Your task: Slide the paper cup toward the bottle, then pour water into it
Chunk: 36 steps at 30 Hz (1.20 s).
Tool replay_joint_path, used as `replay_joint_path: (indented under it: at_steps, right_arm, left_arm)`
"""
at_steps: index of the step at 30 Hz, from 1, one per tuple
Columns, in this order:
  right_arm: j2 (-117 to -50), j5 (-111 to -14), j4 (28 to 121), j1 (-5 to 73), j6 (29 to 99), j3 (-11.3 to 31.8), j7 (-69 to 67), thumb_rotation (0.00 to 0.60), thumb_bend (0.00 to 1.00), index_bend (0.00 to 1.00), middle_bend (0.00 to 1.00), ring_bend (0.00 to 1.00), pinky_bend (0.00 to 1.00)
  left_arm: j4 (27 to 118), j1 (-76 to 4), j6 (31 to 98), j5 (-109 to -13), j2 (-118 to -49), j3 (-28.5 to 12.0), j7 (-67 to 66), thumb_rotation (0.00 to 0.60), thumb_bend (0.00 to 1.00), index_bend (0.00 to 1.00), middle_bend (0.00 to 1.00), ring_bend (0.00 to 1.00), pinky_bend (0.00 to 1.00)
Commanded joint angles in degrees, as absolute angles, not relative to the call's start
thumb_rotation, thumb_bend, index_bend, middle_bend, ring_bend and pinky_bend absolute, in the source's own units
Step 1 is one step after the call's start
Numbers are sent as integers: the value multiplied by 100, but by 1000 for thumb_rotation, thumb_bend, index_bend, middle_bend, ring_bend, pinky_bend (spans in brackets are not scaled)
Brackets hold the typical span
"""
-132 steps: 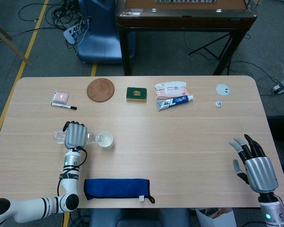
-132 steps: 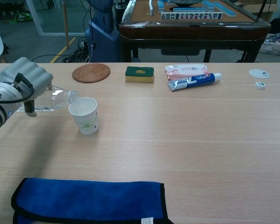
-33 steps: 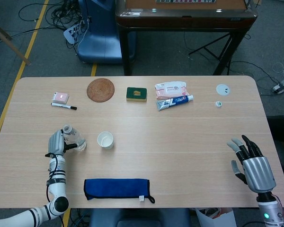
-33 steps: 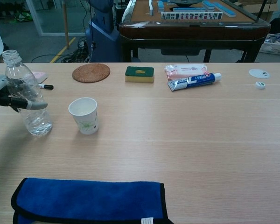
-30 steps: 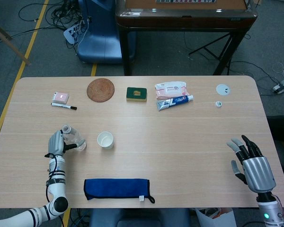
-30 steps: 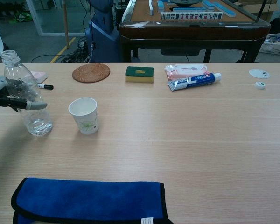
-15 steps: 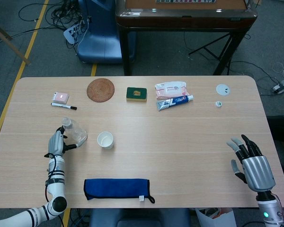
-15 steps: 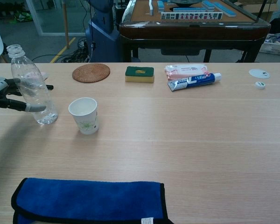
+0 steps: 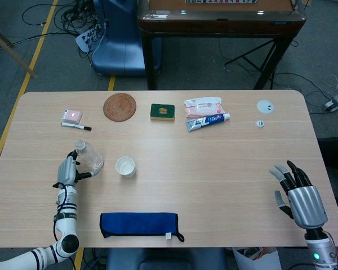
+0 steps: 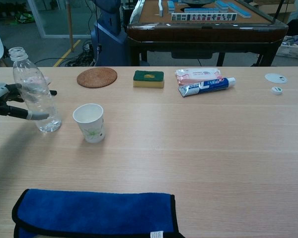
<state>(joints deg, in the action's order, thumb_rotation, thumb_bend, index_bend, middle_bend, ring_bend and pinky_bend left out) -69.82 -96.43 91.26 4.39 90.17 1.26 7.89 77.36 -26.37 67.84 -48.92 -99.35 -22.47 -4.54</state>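
Note:
A white paper cup point(image 9: 125, 166) point(image 10: 89, 122) stands upright at the table's left-middle. Just to its left, a clear, uncapped water bottle point(image 9: 89, 157) point(image 10: 36, 94) stands upright on the table with a little water in it. My left hand point(image 9: 67, 170) point(image 10: 5, 101) holds the bottle from the left side, its thumb across the lower front and its fingers behind. My right hand point(image 9: 297, 194) hovers near the table's front right corner, fingers spread and holding nothing. It does not show in the chest view.
A blue cloth point(image 9: 139, 224) point(image 10: 94, 213) lies along the front edge. Along the back are a woven coaster point(image 9: 120, 107), a green sponge point(image 9: 163, 112), a wipes pack point(image 9: 202, 104), a toothpaste tube point(image 9: 208, 121), a marker point(image 9: 76, 126) and a bottle cap point(image 9: 260, 124).
The bottle, tipped over the cup earlier, is upright. Over the last second my left hand carried it a little back and toward the cup. The right hand stayed still.

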Motion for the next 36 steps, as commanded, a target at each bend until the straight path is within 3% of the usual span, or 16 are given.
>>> replay_joint_path:
  at_steps: [1,36]
  right_arm:
    - [-6980,-9652,9130,434,9033,125,784,600,520,227,180,41,191]
    - [-6972,-9700,9135,428,9038,96,782,600,519,227,181,41,191]
  left_arm:
    - [7775,-2637,6786,-4902,-9916,-2229,-488,600,0,149,208,125,298]
    - [8206,-2569,6797,-4733,-9567,-2151,-769,600,0,36,16,0,160]
